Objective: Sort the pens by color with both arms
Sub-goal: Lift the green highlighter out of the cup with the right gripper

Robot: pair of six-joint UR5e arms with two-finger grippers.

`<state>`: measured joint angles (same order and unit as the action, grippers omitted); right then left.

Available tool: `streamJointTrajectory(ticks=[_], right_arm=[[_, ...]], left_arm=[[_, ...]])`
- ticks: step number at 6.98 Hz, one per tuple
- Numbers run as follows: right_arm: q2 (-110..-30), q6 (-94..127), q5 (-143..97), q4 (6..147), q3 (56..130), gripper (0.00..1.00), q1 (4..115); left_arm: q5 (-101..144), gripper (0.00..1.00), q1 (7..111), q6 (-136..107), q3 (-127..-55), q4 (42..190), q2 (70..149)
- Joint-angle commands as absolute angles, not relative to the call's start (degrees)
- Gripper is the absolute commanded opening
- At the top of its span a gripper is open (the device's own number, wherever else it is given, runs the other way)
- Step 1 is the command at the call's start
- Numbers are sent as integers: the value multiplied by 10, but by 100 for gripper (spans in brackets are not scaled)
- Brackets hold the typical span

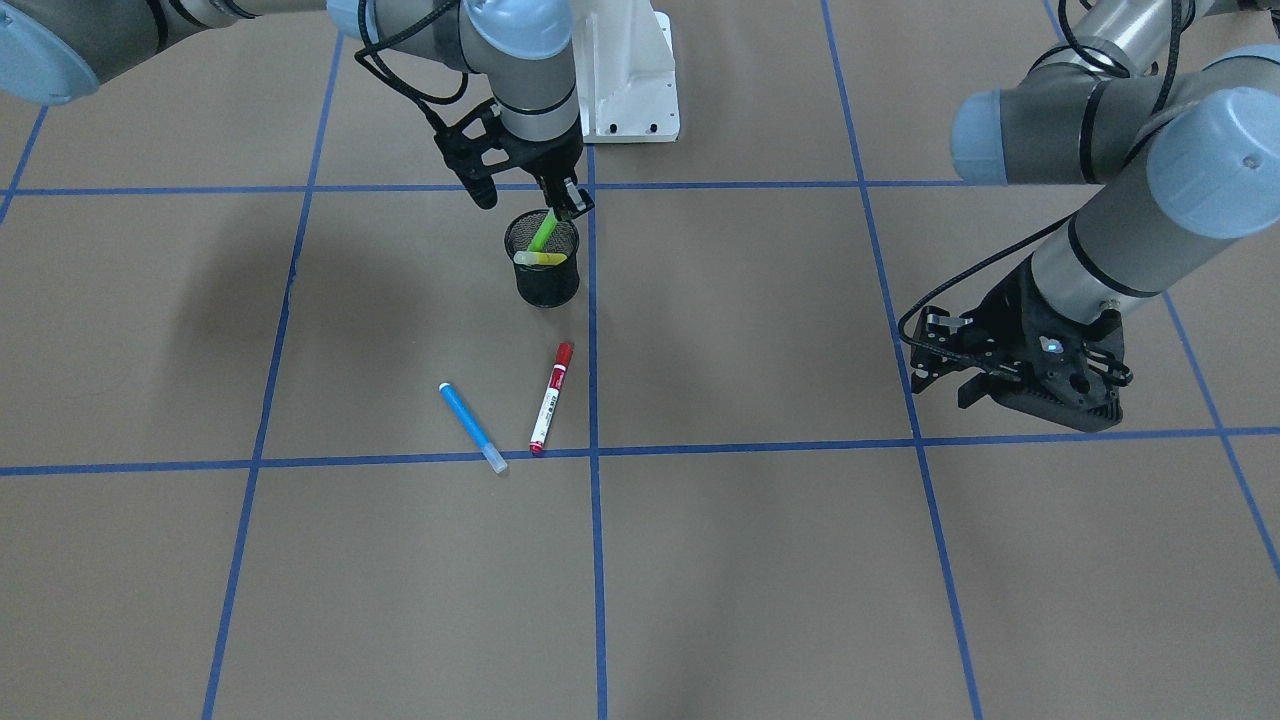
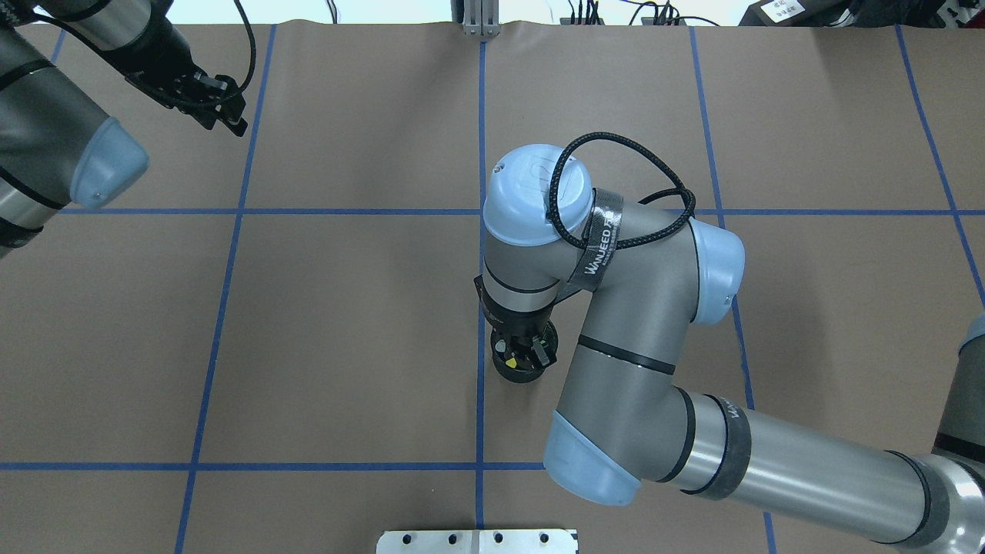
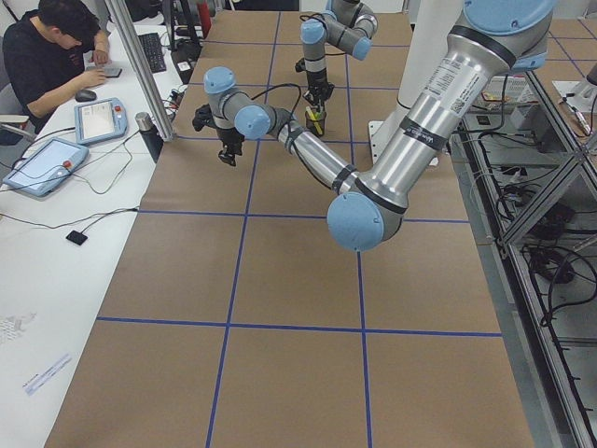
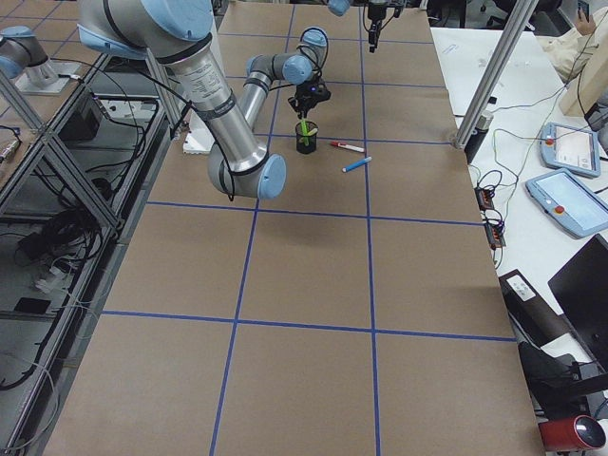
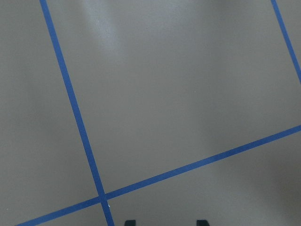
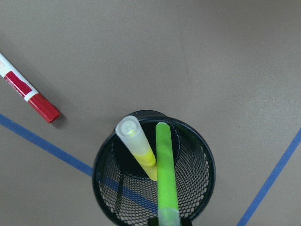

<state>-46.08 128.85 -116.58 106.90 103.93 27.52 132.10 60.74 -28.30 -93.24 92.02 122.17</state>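
My right gripper (image 1: 565,203) hangs over the black mesh cup (image 1: 547,285), shut on the top end of the lime green pen (image 1: 543,233), which leans into the cup. In the right wrist view the green pen (image 6: 164,169) stands beside the yellow pen (image 6: 137,149) inside the cup (image 6: 117,200). On the table lie the blue pen (image 1: 472,427) and the red-capped pen (image 1: 551,397), side by side in front of the cup. My left gripper (image 1: 927,350) hovers far off to the side, open, with only bare table below it (image 5: 164,222).
Blue tape lines (image 1: 592,450) divide the brown table into squares. The white pedestal base (image 1: 630,90) stands just behind the cup. A person (image 3: 42,51) sits at a side desk with tablets beyond the table's edge.
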Motion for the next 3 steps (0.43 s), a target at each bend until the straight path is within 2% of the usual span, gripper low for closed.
streamJointTrajectory(ticks=[1, 3], right_arm=[[-437, 1288, -1179, 1089, 1060, 0, 293], [-389, 1280, -1178, 1112, 1064, 0, 298]], left_arm=[[1321, 54, 607, -283, -932, 920, 1222], [1320, 53, 600, -282, -930, 921, 1209]])
